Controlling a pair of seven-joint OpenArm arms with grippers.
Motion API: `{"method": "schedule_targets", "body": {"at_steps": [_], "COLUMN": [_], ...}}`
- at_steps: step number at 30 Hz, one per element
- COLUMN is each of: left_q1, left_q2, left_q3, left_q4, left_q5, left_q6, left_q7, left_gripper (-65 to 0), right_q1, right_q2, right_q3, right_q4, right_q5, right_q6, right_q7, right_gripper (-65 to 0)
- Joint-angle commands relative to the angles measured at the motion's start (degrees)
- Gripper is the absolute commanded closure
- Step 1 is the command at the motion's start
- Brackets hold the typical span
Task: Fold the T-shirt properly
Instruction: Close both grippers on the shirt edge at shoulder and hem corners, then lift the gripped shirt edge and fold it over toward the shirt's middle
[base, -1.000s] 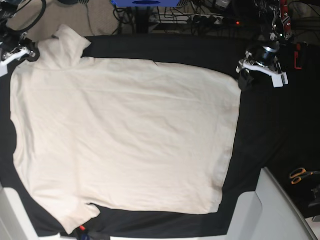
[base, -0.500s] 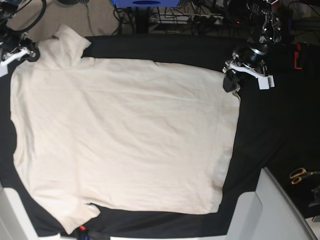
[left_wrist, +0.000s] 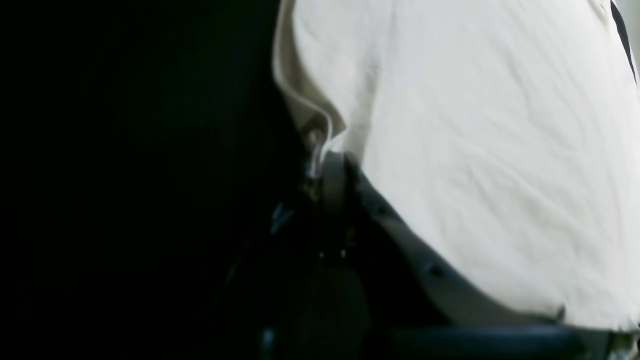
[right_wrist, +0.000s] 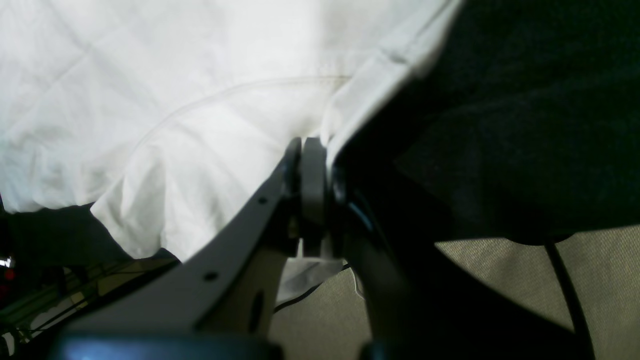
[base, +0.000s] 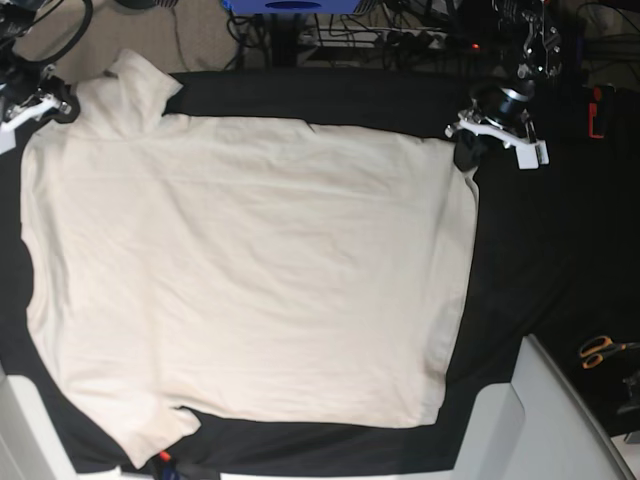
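Cream T-shirt (base: 250, 270) lies spread flat on the black surface (base: 540, 260). Left gripper (left_wrist: 320, 150) jaws pinch its hem corner; right gripper (right_wrist: 312, 145) jaws pinch a sleeve edge.

A black cloth (base: 540, 260) covers the table. Beyond its far edge, tangled cables (base: 400, 30) and a blue box (base: 290, 6) sit on beige floor (base: 190, 40) (orange-handled scissors (base: 598, 351) lie right).

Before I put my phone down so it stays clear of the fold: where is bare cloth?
The black cloth is widest between the T-shirt hem and the scissors. A narrower strip runs above the shirt. It is crowded around the left gripper and the right gripper, each pinching a corner.
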Motion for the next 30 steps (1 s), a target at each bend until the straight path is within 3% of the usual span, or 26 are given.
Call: {"method": "schedule_targets", "body": {"at_steps": [1, 8, 10, 15, 19, 27, 30], "left_q1": [0.4, 4.89, 5.5, 6.91, 7.0, 4.8, 3.39], "left_q2": [-0.37, -0.46, -0.46, -0.46, -0.37, 0.77, 0.77], "left_q3": [-0.2, -0.37, -0.37, -0.02, -0.46, -0.46, -0.37], "left_q4": [0.53, 4.57, 7.21, 14.59, 20.75, 24.18, 24.09], "left_q5": [0.44, 0.44, 0.44, 0.35, 0.27, 0.27, 0.27], "left_q6": [-0.18, -0.18, -0.18, 4.21, 6.94, 7.29, 10.19], "left_q7": [0.51, 0.51, 0.51, 0.86, 8.86, 11.49, 11.49], "left_gripper": [0.0, 0.0, 0.0, 0.0, 0.0, 0.0, 0.0], "right_q1": [-0.57, -3.99, -4.08, -3.03, -0.13, 4.97, 7.0], "right_q2": [0.38, 0.29, 0.29, 0.38, 0.82, 4.34, 4.6], "right_q3": [-0.08, -0.08, -0.08, -0.17, -0.17, -5.53, -6.24], "right_q4": [0.47, 7.41, 9.7, 15.59, 16.47, 15.68, 14.09], "right_q5": [-0.68, -0.68, -0.68, -0.68, -0.76, -0.76, -0.76], "right_q6": [0.06, 0.06, 0.06, 0.06, 0.06, 0.06, 0.06], "right_q7": [-0.99, -1.35, -3.81, -9.17, -12.86, -13.57, -13.21], "right_gripper": [-0.8, -0.8, -0.8, -0.8, -0.8, -0.8, -0.8]}}
